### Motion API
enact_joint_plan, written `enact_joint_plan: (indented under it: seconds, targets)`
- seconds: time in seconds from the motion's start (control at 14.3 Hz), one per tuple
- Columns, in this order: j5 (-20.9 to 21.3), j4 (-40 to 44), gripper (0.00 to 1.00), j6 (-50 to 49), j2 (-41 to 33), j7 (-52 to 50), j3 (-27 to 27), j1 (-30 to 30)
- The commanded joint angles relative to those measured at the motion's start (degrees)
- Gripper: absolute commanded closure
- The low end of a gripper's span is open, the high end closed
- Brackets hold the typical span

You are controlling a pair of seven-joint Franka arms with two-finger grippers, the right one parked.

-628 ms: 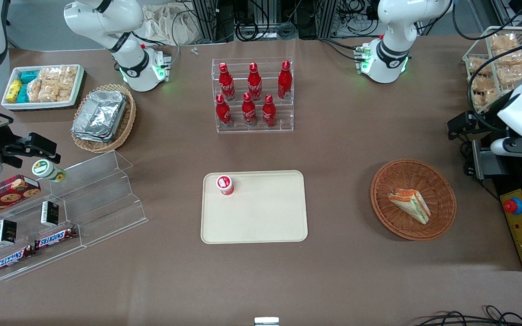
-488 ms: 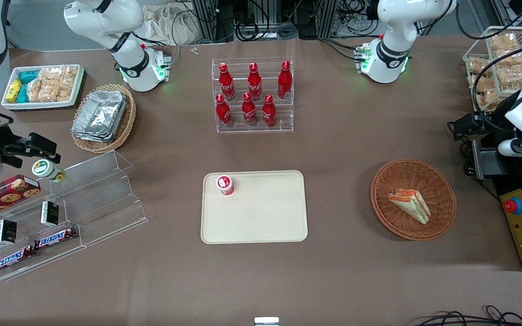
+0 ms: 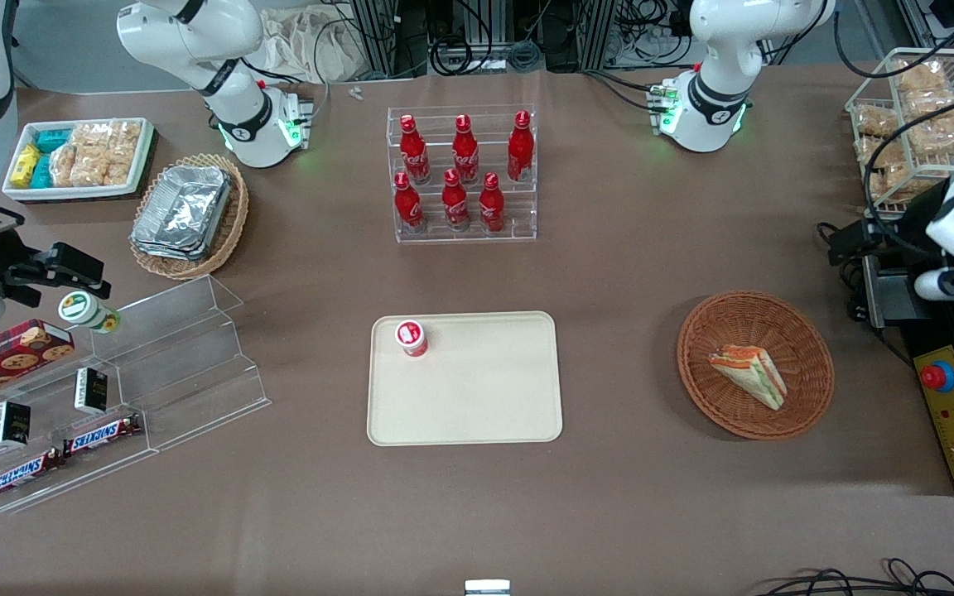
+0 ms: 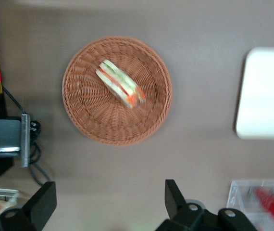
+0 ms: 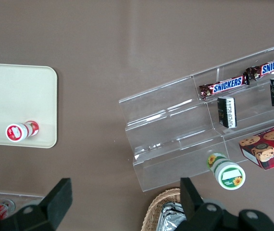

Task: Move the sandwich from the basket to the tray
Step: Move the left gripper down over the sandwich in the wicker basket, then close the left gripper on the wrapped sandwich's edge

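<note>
The gripper (image 4: 109, 204) is spread wide, empty, touching nothing. The sandwich (image 4: 120, 90) is seen in the basket (image 4: 81, 113) below it, the tray (image 4: 264, 91) well apart.

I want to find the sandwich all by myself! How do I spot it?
Find the flat cream-beige rectangular plastic tray mid-table, then look toward the working arm's end for the round reddish-brown wicker basket. The triangular wrapped sandwich, white bread with orange and green stripes, lies alone in it. The open gripper hangs high above the table beside the basket.
</note>
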Motion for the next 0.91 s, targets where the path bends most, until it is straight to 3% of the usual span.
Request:
enact_joint_plan:
  seconds: [0.0, 0.21, 0.63, 0.84]
  targets:
    - [-0.5, -14.7, 0.00, 15.0, -4.6, -6.1, 0.3, -0.6]
    - [-0.5, -20.9, 0.00, 24.2, -2.9, -11.4, 0.3, -0.1]
    - [-0.1, -24.3, 0.00, 37.9, 5.9, -33.9, 0.3, -0.1]
    - [0.6, -24.5, 0.00, 42.3, 10.1, -36.7, 0.2, -0.2]
